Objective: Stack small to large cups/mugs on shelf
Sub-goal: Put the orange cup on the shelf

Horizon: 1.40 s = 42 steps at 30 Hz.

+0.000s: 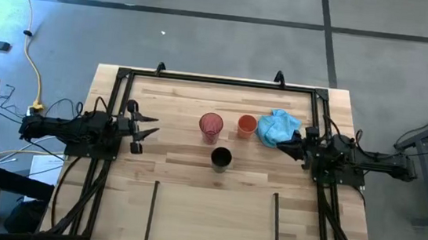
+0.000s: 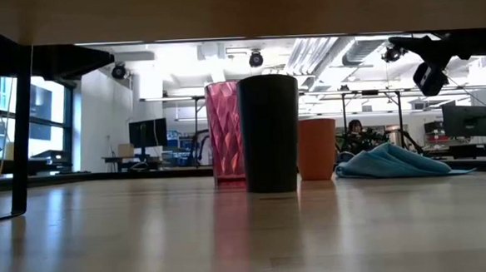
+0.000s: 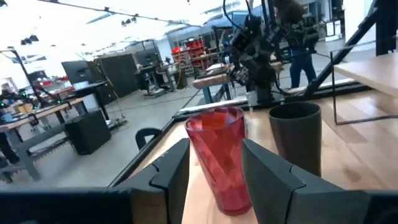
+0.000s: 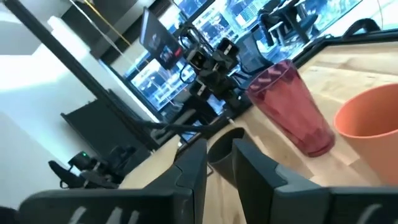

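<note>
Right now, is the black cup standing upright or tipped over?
Upright: the black cup stands on its base in the low view, and its open mouth faces up in the high view.

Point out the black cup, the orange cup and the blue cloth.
black cup [image 1: 221,159]: high view, its open mouth.
orange cup [image 1: 246,125]: high view, its open mouth.
blue cloth [image 1: 278,127]: high view, middle of the crumpled fabric.

In the low view, center frame, the black cup [image 2: 269,133] covers the right side of the red-pink cup [image 2: 224,134] and the left edge of the orange cup [image 2: 317,149]. In the right wrist view, the orange cup [image 4: 372,127] runs off the right edge, and the black cup [image 4: 225,148] sits mostly hidden behind the right gripper's fingers [image 4: 189,171]. In the left wrist view, the left gripper's fingers [image 3: 173,169] hide the red-pink cup's [image 3: 221,152] lower sides.
</note>
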### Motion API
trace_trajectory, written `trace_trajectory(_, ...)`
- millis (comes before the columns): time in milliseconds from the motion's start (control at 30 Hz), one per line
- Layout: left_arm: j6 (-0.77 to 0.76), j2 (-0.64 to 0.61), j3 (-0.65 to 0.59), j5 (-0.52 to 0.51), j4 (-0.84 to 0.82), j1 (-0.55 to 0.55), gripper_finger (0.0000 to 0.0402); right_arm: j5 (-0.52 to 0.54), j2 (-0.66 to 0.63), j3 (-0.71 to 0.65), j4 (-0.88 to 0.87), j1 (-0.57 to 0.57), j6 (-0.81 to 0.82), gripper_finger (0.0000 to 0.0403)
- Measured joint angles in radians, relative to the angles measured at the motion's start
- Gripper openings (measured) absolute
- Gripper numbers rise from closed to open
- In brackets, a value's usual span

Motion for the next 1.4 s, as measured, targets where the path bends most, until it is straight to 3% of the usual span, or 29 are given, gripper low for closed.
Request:
trace_trajectory(233, -0.068, 0.0, 0.0, 0.057, 0.054, -0.001, 0.0134, 0.045, 0.0, 0.0, 0.0, 0.0, 0.005, 0.0067)
trace_trajectory(367, -0.401, 0.0, 0.0, 0.168, 0.112, 0.0, 0.0134, 0.047, 0.0, 0.0, 0.004, 0.0, 0.034, 0.0067)
trace_trajectory(467, -0.61, 0.0, 0.0, 0.179, 0.136, 0.0, 0.0134, 0.085, 0.0, 0.0, 0.004, 0.0, 0.05, 0.0067)
trace_trajectory(733, -0.884, 0.0, 0.0, 0.21, 0.207, 0.0, 0.0134, 0.141, 0.0, 0.0, 0.011, 0.0, 0.047, 0.0067)
trace_trajectory(967, -0.946, 0.0, 0.0, 0.213, 0.233, 0.0, 0.0134, 0.142, 0.0, 0.0, 0.149, 0.0, 0.046, 0.0067)
trace_trajectory(1167, -0.967, 0.0, 0.0, 0.144, 0.278, 0.0, 0.0134, 0.142, 0.002, 0.013, 0.206, 0.0, 0.063, 0.0067)
trace_trajectory(1267, -0.993, -0.001, 0.0, 0.144, 0.337, 0.0, 0.0134, 0.141, 0.024, 0.065, 0.207, 0.0, 0.077, 0.0067)
trace_trajectory(1400, -0.987, 0.0, 0.0, 0.144, 0.349, 0.0, 0.0134, 0.128, 0.097, 0.208, 0.234, 0.0, -0.08, 0.0067)
